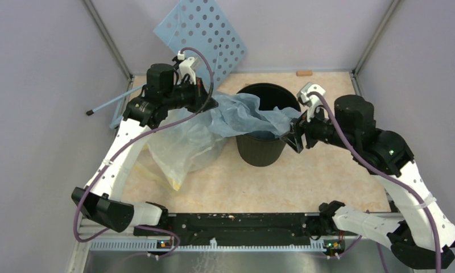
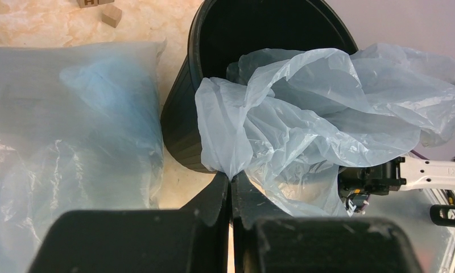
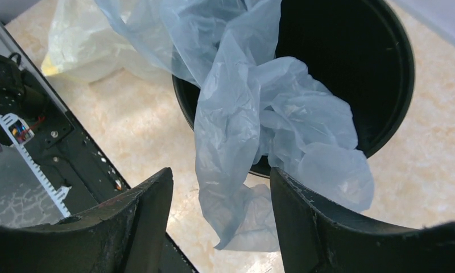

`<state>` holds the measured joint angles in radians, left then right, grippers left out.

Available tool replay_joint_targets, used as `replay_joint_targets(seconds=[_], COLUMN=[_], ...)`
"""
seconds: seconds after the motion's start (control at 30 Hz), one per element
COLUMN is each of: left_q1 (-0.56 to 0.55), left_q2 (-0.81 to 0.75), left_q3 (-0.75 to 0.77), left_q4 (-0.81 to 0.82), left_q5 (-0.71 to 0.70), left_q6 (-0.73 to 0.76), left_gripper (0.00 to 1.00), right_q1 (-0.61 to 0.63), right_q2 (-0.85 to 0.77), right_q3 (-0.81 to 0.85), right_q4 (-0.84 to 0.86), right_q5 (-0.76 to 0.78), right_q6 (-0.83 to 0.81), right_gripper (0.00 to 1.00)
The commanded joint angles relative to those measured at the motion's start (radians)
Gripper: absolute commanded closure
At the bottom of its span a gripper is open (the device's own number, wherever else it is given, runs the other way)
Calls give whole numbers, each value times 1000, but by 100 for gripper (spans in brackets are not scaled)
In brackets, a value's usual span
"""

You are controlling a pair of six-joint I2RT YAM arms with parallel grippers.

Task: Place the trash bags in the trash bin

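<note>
Draping trash bin (image 1: 260,152) rim, trash bag (image 1: 243,116) pinched in left tool (image 2: 231,181) (right tool (image 3: 220,175) wide, astride)

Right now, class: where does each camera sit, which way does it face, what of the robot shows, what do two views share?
Top external: above and behind, facing down on the table; left arm and right arm show.
Left wrist: faces the trash bin past its shut left tool, pinching the trash bag.
Right wrist: faces down through its open right tool.
Shared: bag and bin, all views.
</note>
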<state>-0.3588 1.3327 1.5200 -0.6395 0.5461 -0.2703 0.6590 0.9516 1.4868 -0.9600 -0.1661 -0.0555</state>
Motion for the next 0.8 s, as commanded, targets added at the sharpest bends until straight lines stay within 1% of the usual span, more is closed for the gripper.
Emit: replay_joint_targets(seconds=[0.0, 0.1, 0.13, 0.3, 0.33, 0.37, 0.4, 0.47, 0.5, 0.57, 0.67, 0.77], left_q1=[5, 5, 6, 6, 6, 6, 6, 8, 8, 8, 11, 12], left_q2=[-19, -20, -21, -15, -13, -12, -12, -21, -27, -70, -149, -219], left_q3=[-11, -21, -21, -16, -15, -13, -11, -3, -9, -33, -101, -138], left_q4=[54, 56, 56, 55, 56, 59, 62, 70, 81, 110, 145, 130], left_q5=[33, 33, 34, 34, 34, 37, 39, 27, 21, -4, -61, -105], left_q6=[-14, -14, -14, -7, -7, -9, -13, -43, -63, -110, -164, -210], left_gripper=[97, 97, 97, 95, 94, 90, 82, 53, 43, 27, 8, 2], right_q1=[9, 9, 10, 9, 9, 9, 10, 9, 9, 9, 9, 9], right_q2=[2, 12, 16, 28, 29, 31, 33, 40, 39, 39, 44, 53], right_q3=[-62, -101, -104, -85, -79, -69, -55, -33, -33, -55, -102, -143], right_q4=[71, 121, 131, 181, 188, 195, 204, 248, 286, 390, 529, 628], right_q5=[-14, 14, 31, 56, 55, 51, 42, -3, -38, -106, -134, -110], right_q6=[30, 46, 48, 105, 116, 129, 152, 223, 266, 342, 458, 537], right_gripper=[37, 38, 43, 89, 94, 98, 100, 100, 100, 100, 100, 100])
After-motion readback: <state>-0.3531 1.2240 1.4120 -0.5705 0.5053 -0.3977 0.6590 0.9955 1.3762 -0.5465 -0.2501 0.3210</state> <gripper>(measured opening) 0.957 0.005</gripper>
